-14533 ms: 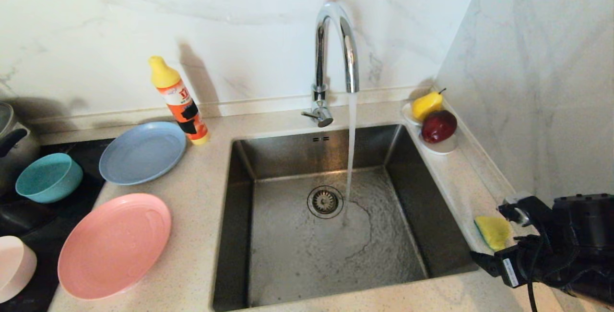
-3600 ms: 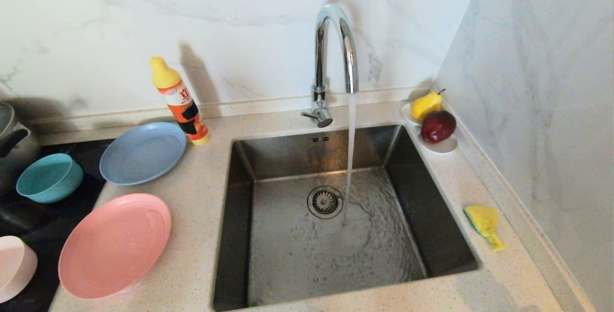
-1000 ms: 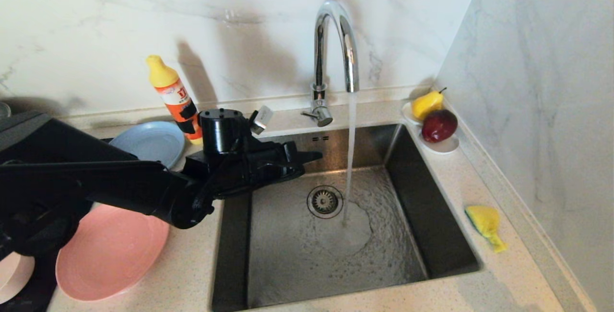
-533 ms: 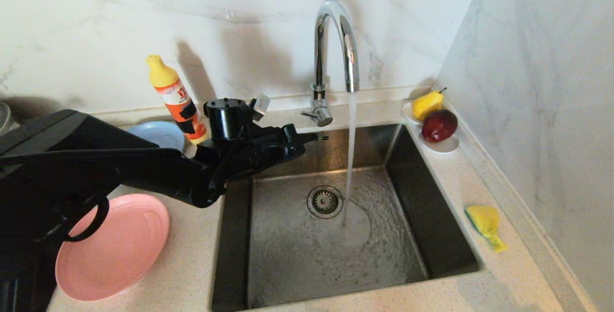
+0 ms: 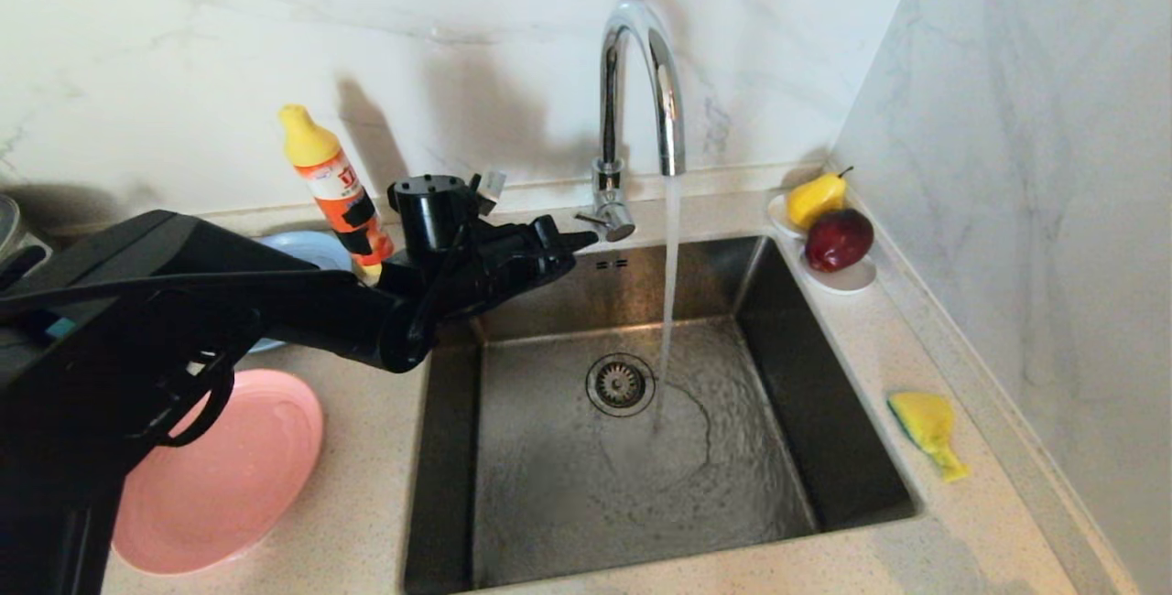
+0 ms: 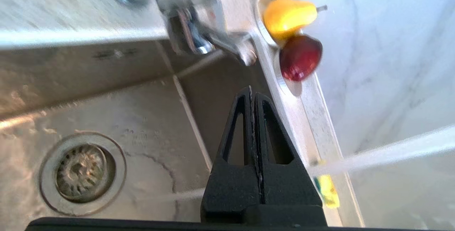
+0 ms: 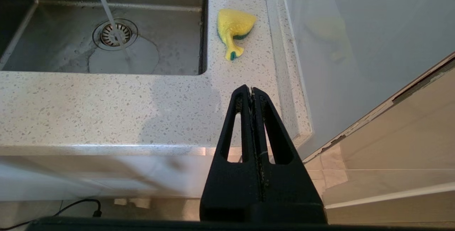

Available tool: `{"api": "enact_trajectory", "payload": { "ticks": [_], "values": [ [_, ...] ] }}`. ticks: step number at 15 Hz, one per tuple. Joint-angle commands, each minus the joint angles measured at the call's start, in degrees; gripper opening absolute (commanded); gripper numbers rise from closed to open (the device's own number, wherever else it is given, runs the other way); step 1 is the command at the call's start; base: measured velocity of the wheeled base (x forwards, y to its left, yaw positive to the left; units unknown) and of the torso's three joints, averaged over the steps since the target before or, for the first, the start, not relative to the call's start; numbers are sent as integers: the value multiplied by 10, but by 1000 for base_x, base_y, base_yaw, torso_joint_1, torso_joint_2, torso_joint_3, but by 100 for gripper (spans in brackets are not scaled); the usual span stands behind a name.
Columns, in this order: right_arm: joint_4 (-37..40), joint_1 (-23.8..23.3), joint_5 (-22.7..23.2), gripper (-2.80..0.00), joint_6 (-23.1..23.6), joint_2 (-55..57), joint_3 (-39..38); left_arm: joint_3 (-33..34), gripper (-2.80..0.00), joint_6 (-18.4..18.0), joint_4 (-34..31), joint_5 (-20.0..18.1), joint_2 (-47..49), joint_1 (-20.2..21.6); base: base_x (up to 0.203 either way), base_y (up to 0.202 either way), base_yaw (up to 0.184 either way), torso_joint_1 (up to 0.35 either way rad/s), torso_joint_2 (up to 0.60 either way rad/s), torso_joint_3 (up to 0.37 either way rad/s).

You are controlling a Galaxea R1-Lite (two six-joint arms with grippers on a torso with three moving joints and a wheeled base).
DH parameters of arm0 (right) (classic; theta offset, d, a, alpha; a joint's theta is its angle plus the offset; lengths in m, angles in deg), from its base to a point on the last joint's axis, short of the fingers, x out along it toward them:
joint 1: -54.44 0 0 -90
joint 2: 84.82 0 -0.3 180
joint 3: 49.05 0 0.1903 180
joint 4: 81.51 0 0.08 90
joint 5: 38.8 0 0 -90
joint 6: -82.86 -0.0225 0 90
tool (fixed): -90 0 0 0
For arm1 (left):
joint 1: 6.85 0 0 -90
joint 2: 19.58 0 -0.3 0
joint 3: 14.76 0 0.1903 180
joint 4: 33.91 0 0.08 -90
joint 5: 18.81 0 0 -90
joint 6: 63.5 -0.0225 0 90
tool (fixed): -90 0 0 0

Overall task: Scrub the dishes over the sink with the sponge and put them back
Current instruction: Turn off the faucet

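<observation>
Now the left tool, its black fingers pressed flat together and holding nothing, reaches in over the back left corner of the square brushed-steel sink, its tip just beside the lever at the foot of the tall chrome gooseneck tap; whether it touches the lever is hard to tell. Water runs from the tap to the basin floor beside the round strainer drain. The small yellow sponge with a green scouring face lies crumpled on the speckled stone bench, right of the sink. The right tool, also closed and empty, hangs parked off the front of the bench, near the sponge but apart from it. Left of the sink the wide salmon-pink plate and the grey-blue plate sit on the bench, both partly hidden by the left arm.
</observation>
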State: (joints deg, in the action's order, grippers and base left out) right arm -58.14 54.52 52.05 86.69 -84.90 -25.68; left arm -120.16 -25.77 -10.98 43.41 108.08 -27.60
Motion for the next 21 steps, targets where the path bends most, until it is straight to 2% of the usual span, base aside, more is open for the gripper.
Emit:
{"api": "enact_trajectory", "payload": {
  "ticks": [1,4,8,18,21],
  "values": [
    [0,0,0,-280,0,0,0,-15,-280,3,3,-2,8,5,0,0,0,0,0,0],
    [0,0,0,-280,0,0,0,-37,-280,4,2,-2,19,11,0,0,0,0,0,0],
    [0,0,0,-280,0,0,0,-60,-280,28,-1,-3,15,13,0,0,0,0,0,0],
    [0,0,0,-280,0,0,0,-126,-280,31,-29,-2,44,30,0,0,0,0,0,0],
    [0,0,0,-280,0,0,0,-127,-280,33,-32,3,37,36,0,0,0,0,0,0]
  ]
}}
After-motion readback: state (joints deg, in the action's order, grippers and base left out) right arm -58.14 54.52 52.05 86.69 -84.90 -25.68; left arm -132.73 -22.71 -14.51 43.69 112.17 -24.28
